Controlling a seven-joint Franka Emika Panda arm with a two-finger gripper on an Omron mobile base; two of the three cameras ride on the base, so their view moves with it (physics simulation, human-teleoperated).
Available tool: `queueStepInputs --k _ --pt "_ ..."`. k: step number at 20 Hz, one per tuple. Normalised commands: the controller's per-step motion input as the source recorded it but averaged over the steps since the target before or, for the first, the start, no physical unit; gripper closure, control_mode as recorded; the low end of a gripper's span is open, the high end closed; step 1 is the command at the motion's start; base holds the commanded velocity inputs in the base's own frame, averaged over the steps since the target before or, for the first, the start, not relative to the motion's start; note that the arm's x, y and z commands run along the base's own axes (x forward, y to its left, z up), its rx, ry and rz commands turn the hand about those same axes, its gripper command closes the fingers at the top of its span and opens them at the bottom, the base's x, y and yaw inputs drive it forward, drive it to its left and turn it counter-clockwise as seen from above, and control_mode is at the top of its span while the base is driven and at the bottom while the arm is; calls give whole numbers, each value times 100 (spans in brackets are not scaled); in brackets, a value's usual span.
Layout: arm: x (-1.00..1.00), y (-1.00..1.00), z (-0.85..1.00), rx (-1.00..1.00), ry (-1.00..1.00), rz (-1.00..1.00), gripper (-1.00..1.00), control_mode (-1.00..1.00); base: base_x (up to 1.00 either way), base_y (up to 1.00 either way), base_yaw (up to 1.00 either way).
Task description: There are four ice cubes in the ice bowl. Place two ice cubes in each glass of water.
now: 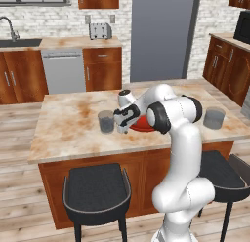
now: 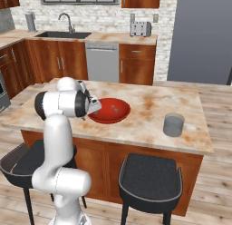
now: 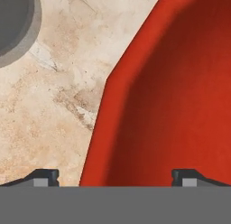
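Note:
The red ice bowl (image 1: 144, 123) (image 2: 111, 110) sits mid-island, partly behind my arm. My gripper (image 1: 123, 125) (image 3: 115, 177) hangs open just above the bowl's left rim (image 3: 135, 83), one fingertip (image 3: 45, 176) over the counter and the other over the bowl's inside. Nothing is between the fingers. One glass of water (image 1: 106, 121) (image 3: 13, 24) stands just left of the gripper. The other glass (image 1: 214, 118) (image 2: 173, 124) stands far to the right on the island. The ice cubes are in the bowl.
The marble island (image 1: 68, 124) has two dark stools (image 1: 96, 190) (image 2: 151, 176) at its near edge. Behind it are a back counter with a sink (image 2: 63, 35), a toaster (image 1: 100, 30) and a dishwasher (image 1: 63, 70).

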Motion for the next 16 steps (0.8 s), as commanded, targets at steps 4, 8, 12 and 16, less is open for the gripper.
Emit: queueStepInputs --k 4,8,12,16 --pt "11 -12 -18 0 1 -6 100 -100 0 0 0" --pt "2 -22 -1 0 1 -6 100 -100 0 0 0" --pt "-5 -16 21 0 0 -5 100 -100 0 0 0" --pt "-30 -2 71 0 0 -1 100 -100 0 0 0"
